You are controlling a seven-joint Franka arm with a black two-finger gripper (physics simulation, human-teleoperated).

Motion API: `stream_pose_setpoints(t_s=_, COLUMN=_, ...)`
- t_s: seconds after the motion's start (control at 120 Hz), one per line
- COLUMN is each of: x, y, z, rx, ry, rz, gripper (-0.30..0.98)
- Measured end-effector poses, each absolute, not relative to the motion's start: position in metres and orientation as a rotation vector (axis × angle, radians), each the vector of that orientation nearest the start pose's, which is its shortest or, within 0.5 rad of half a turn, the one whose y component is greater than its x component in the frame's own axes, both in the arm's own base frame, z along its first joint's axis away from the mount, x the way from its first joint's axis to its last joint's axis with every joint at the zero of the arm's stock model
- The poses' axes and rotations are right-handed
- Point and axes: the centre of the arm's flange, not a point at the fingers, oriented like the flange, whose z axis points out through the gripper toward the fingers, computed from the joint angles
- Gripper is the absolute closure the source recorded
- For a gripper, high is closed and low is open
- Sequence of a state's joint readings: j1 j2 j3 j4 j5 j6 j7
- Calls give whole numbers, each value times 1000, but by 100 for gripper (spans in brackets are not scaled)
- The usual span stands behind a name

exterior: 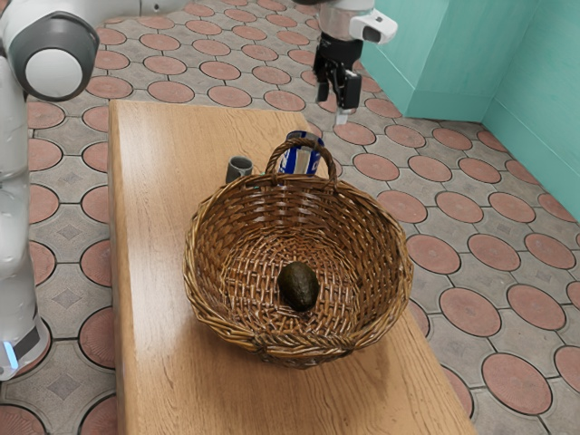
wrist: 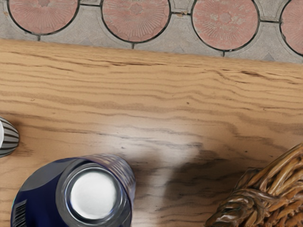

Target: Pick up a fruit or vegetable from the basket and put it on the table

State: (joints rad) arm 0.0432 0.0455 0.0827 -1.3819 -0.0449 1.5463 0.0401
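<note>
i have my hand (exterior: 333, 105) released, its two fingers apart with nothing between them, raised clear of the worktop (exterior: 156, 272). the dark avocado (exterior: 298, 286) lies inside the wicker basket (exterior: 207, 313), on its woven bottom. just beside the basket are a blue can (exterior: 300, 159) and a small grey cup (exterior: 238, 169).

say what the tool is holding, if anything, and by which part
Nothing is held: the tool hangs open with nothing between its fingers, and the avocado lies in the basket.
</note>
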Motion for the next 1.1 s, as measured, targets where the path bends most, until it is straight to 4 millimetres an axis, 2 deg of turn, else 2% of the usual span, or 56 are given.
stream_pose_setpoints(t_s=0.242, x=564, y=50, z=691, rx=-3172, ry=-37, rz=-207, gripper=0)
stream_pose_setpoints(t_s=0.308, x=565, y=36, z=696, rx=-3175, ry=17, rz=-226, gripper=0)
stream_pose_setpoints(t_s=0.375, x=568, y=0, z=695, rx=-3181, ry=131, rz=-220, gripper=0)
stream_pose_setpoints(t_s=0.517, x=565, y=-113, z=681, rx=-3169, ry=465, rz=-177, gripper=0)
stream_pose_setpoints(t_s=0.575, x=563, y=-141, z=675, rx=-3159, ry=548, rz=-158, gripper=0)
stream_pose_setpoints(t_s=0.625, x=563, y=-156, z=668, rx=-3153, ry=592, rz=-136, gripper=0)
stream_pose_setpoints(t_s=0.683, x=564, y=-163, z=662, rx=-3150, ry=615, rz=-119, gripper=0)
stream_pose_setpoints(t_s=0.817, x=564, y=-164, z=657, rx=-3146, ry=627, rz=-101, gripper=0)
stream_pose_setpoints(t_s=0.858, x=563, y=-164, z=650, rx=-3141, ry=629, rz=-85, gripper=0)
stream_pose_setpoints(t_s=0.983, x=543, y=-165, z=612, rx=-3092, ry=645, rz=-58, gripper=0)
stream_pose_setpoints(t_s=1.1, x=530, y=-167, z=600, rx=-3059, ry=669, rz=-110, gripper=0)
